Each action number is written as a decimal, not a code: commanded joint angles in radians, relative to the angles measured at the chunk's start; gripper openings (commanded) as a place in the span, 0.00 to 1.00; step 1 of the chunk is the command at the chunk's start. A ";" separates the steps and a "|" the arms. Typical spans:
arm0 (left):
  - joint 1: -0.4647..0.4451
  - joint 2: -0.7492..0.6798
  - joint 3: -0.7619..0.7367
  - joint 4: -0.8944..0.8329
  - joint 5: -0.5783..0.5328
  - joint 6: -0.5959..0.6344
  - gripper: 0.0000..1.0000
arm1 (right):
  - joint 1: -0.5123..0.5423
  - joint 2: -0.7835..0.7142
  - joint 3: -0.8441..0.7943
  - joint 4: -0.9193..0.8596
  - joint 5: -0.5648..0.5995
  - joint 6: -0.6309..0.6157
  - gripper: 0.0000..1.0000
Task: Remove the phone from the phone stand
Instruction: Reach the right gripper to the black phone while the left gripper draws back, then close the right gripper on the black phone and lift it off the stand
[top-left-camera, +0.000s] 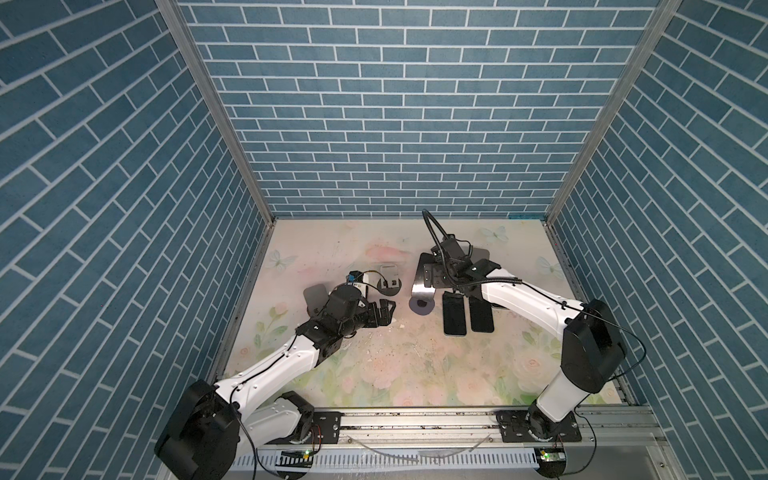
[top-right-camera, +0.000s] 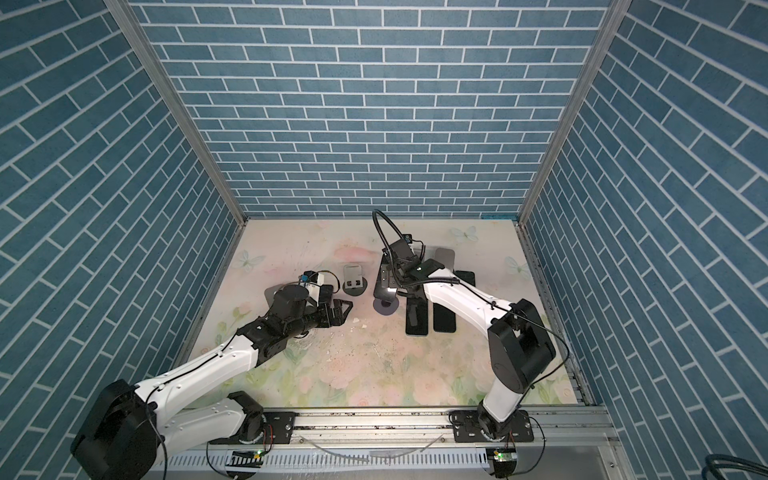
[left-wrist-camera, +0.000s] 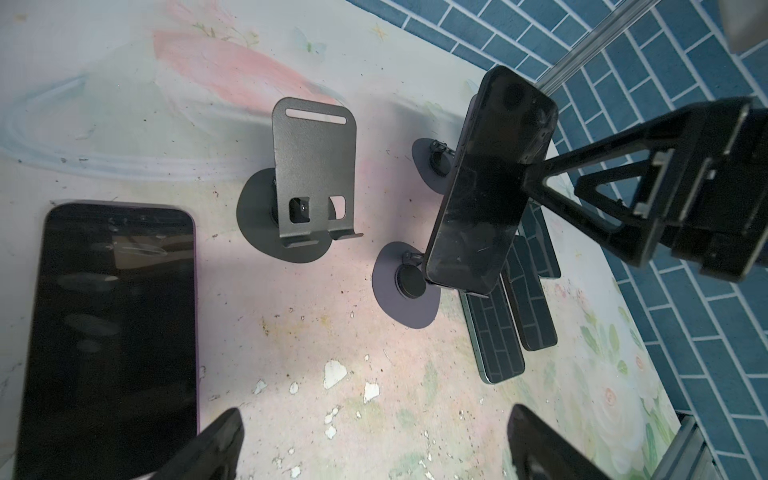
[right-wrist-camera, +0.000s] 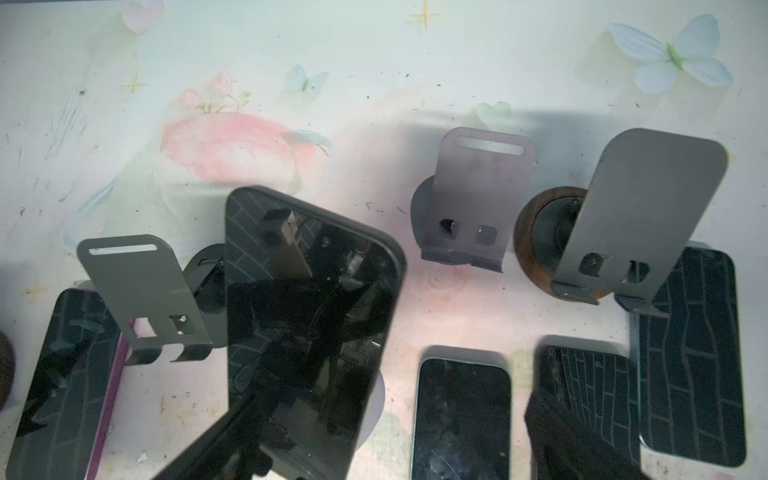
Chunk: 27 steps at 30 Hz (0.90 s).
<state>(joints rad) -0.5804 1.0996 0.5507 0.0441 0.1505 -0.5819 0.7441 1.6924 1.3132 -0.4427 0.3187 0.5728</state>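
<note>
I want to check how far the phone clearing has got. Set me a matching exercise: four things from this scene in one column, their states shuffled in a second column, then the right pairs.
Things
1. purple-edged phone
2. grey slotted stand
3. central phone
4. left gripper

States
A. propped on the purple-based stand
B. open, holding nothing
C. lying flat on the table
D. upright, with no phone on it

Pairs: 1-C, 2-D, 3-A, 4-B
</note>
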 joint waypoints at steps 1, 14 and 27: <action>-0.004 -0.039 -0.019 -0.029 -0.025 0.038 1.00 | 0.012 0.042 0.081 -0.016 0.032 0.060 0.99; -0.001 -0.101 -0.055 -0.065 -0.063 0.083 1.00 | 0.016 0.216 0.236 -0.083 0.079 0.136 0.99; -0.001 -0.088 -0.068 -0.068 -0.071 0.132 1.00 | 0.023 0.290 0.314 -0.145 0.086 0.191 0.99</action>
<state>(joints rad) -0.5804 1.0092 0.4976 -0.0113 0.0906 -0.4793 0.7609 1.9648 1.5776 -0.5423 0.3794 0.7120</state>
